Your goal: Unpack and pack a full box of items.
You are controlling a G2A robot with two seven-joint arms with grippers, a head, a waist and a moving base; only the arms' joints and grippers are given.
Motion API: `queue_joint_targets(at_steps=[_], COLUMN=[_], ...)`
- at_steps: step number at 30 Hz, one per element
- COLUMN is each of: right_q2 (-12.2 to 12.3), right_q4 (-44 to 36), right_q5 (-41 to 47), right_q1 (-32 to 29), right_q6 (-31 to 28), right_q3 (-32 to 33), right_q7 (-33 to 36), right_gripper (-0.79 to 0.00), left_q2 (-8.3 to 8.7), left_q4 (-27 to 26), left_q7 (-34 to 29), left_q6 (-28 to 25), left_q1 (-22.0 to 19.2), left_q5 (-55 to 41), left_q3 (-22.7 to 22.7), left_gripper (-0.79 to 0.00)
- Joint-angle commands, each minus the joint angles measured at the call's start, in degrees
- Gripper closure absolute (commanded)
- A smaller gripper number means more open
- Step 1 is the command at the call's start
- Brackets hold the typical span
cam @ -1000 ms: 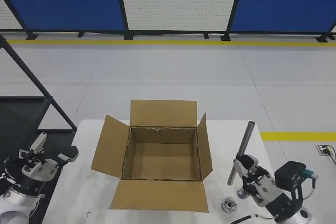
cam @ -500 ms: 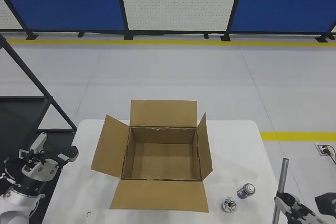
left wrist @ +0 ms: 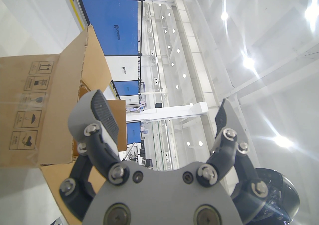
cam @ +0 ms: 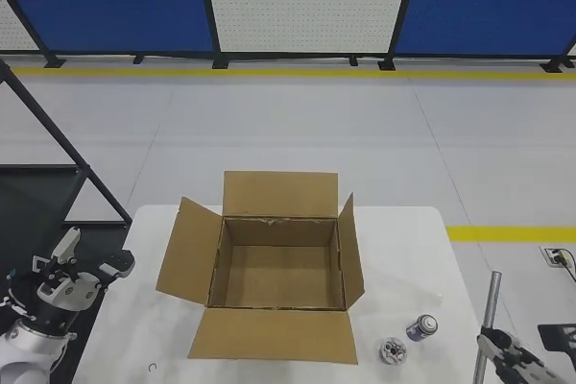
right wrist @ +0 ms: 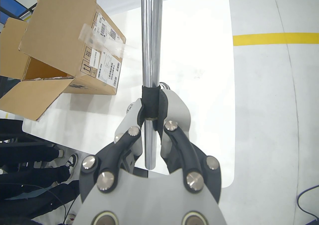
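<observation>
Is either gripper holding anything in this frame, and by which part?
The right gripper is shut on a metal rod, gripping it nearer its middle, with a long part on both sides of the grip. The left gripper is open and empty.

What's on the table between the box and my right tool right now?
In the top view, a small can and a round metal part lie between the box and the right tool.
</observation>
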Motion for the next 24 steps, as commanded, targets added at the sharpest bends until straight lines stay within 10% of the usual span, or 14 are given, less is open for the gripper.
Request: queue_joint_targets(at_steps=[1, 12, 24], right_q2=[0.17, 2.57, 4.24], right_q4=[1.40, 20.45, 33.70], right_q5=[-1.17, -15.89, -25.41], right_q1=[0.47, 20.61, 29.88], right_q6=[0.27, 8.61, 10.32], right_q3=[-1.25, -12.83, -16.44], right_q7=[0.55, 11.73, 15.08], right_gripper=[0.000, 0.000, 0.000], left_q2=[0.00, 0.00, 0.00], left_q4=[0.00, 0.00, 0.00], left_q7=[0.00, 0.00, 0.00], left_q6=[0.00, 0.00, 0.00], left_q1=[0.00, 0.00, 0.00], left_q5=[0.00, 0.00, 0.00], left_q3=[0.00, 0.00, 0.00], left_gripper=[-0.785, -0.785, -0.785])
